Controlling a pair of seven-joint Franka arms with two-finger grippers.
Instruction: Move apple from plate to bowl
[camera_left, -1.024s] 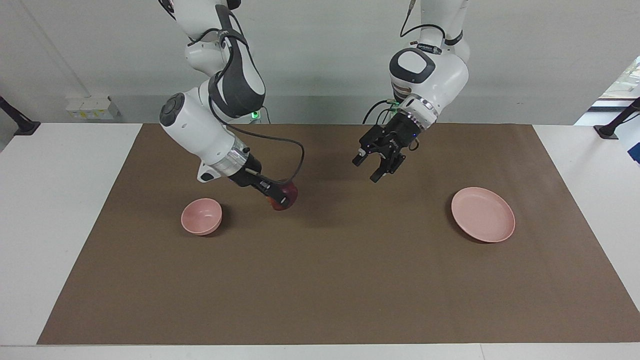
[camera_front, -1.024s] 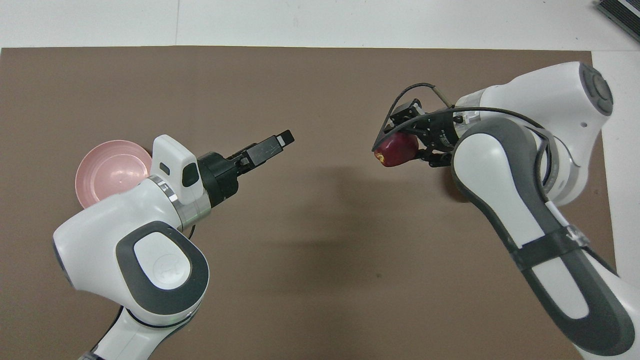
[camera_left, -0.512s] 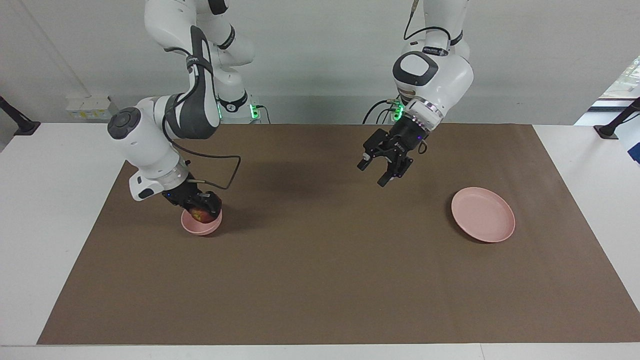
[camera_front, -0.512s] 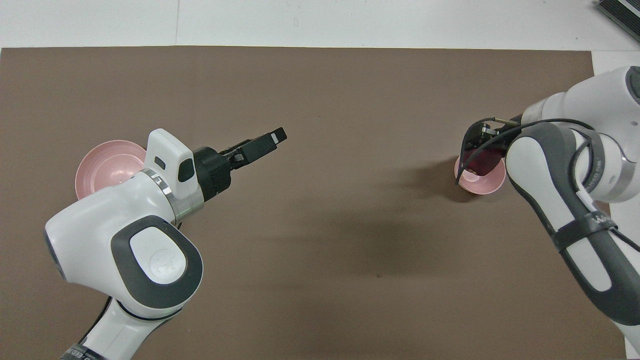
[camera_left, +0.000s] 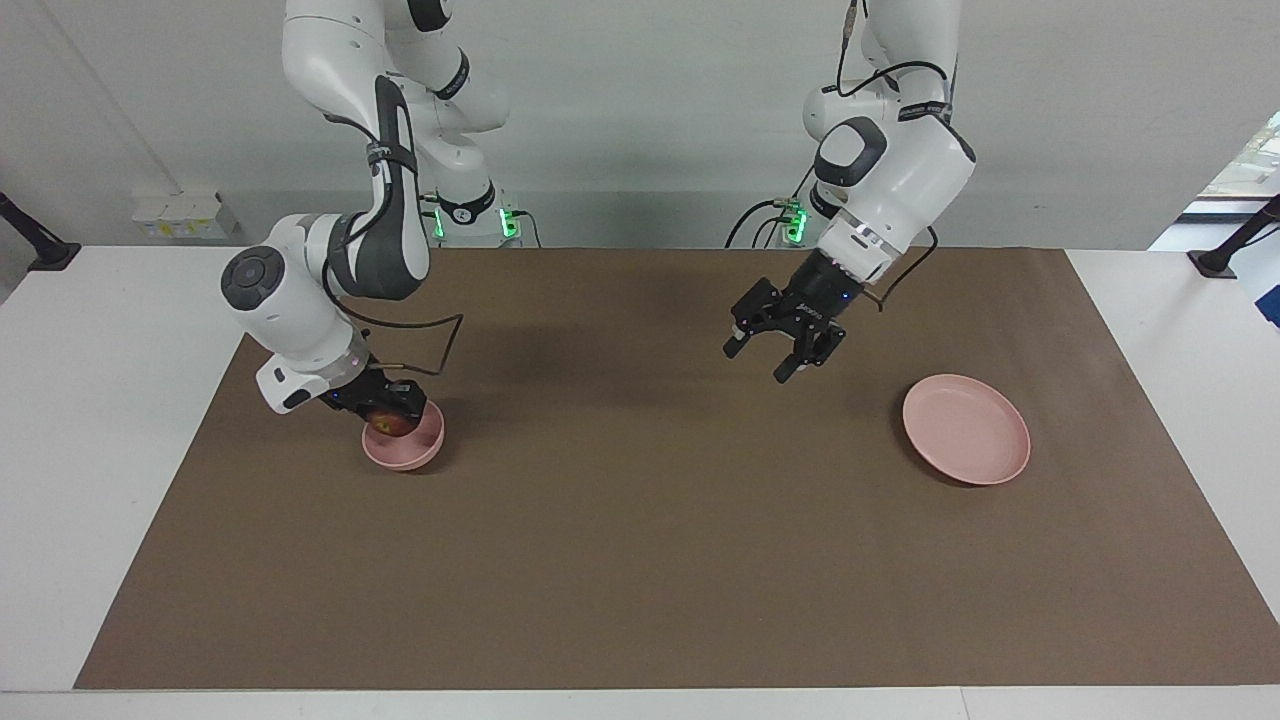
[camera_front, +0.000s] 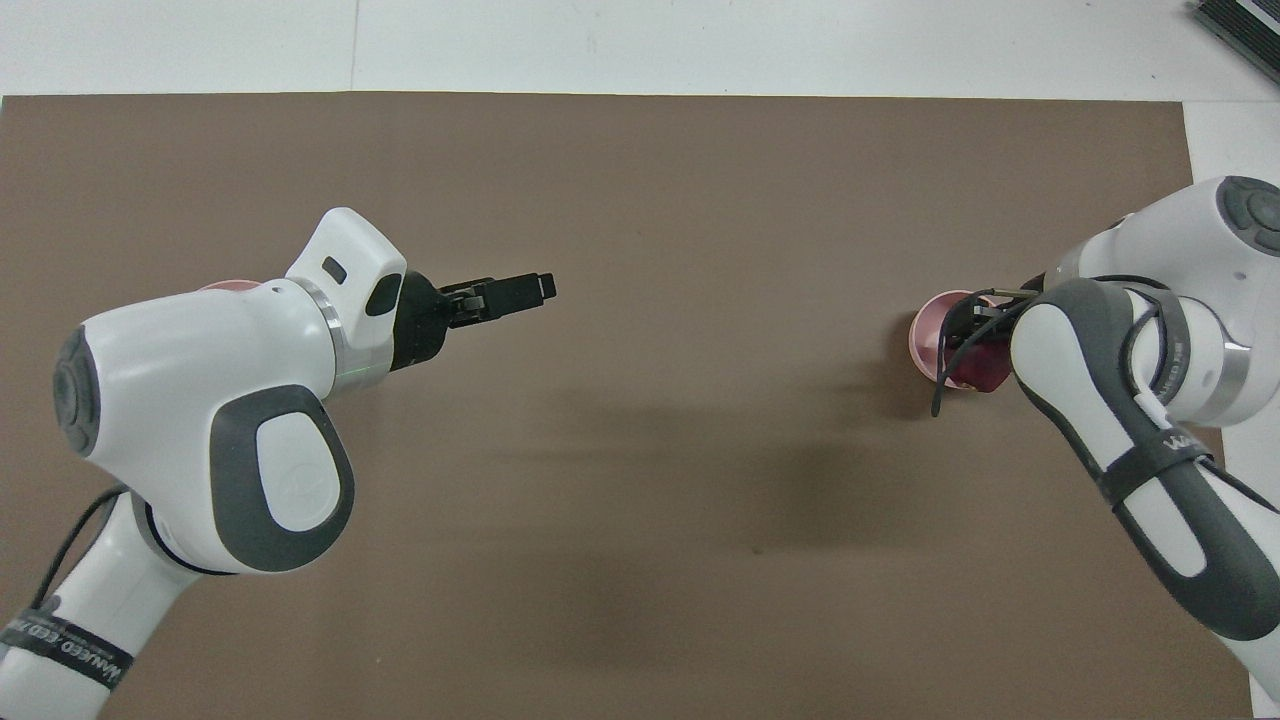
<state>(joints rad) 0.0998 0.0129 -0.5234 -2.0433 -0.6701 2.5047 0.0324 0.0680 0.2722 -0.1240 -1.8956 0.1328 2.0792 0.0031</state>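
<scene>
The small pale pink bowl (camera_left: 408, 452) stands toward the right arm's end of the table. My right gripper (camera_left: 396, 408) is just above the bowl, shut on the dark red apple (camera_left: 391, 426). From overhead, the apple (camera_front: 973, 368) shows partly past the bowl's rim under the right gripper (camera_front: 975, 330). The wide pale pink plate (camera_left: 966, 428) lies bare toward the left arm's end; overhead, only a sliver of the plate (camera_front: 232, 286) shows past the left arm. My left gripper (camera_left: 762, 358) hangs open and empty over the mat's middle, and shows overhead too (camera_front: 515, 291).
A brown mat (camera_left: 640, 560) covers most of the white table (camera_left: 100, 400). A black cable (camera_left: 440, 345) loops from the right wrist beside the bowl.
The right gripper carried the apple from over the mat to above the bowl and has since shifted slightly over it. The left arm drew back a little toward the plate.
</scene>
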